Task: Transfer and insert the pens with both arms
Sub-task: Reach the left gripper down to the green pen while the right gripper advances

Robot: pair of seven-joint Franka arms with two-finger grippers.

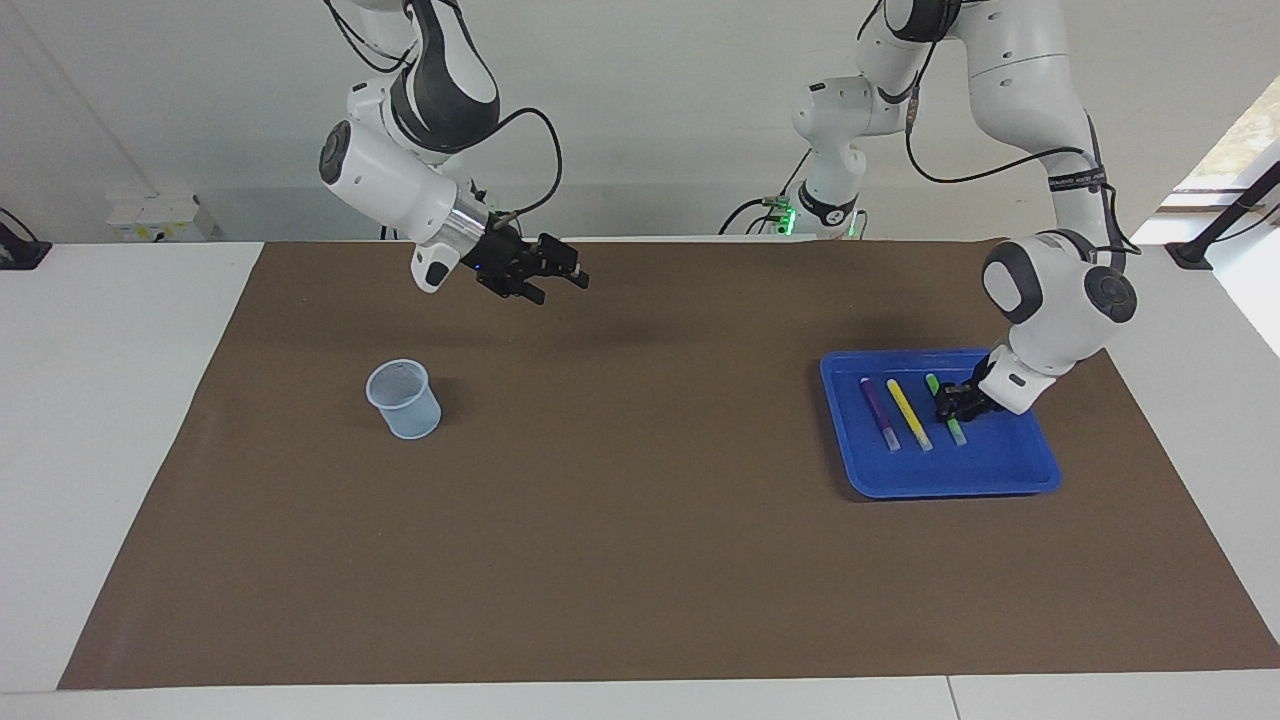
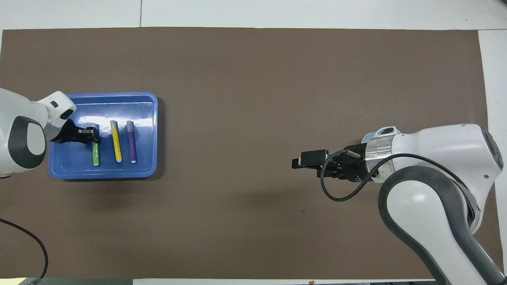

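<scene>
Three pens lie side by side in a blue tray [image 1: 950, 488] [image 2: 103, 173] at the left arm's end of the table: purple [image 1: 880, 415] [image 2: 131, 147], yellow [image 1: 909, 414] [image 2: 116, 146] and green [image 1: 957, 431] [image 2: 95, 154]. My left gripper [image 1: 946, 405] [image 2: 94, 134] is down in the tray, closing on the green pen near its farther end; the pen still rests on the tray floor. My right gripper [image 1: 562, 280] [image 2: 296, 162] hangs open and empty over the brown mat, pointing toward the tray.
A pale blue mesh cup [image 1: 403, 400] stands upright on the mat toward the right arm's end; in the overhead view only its rim [image 2: 381, 131] shows past the right wrist. The brown mat [image 1: 640, 560] covers most of the white table.
</scene>
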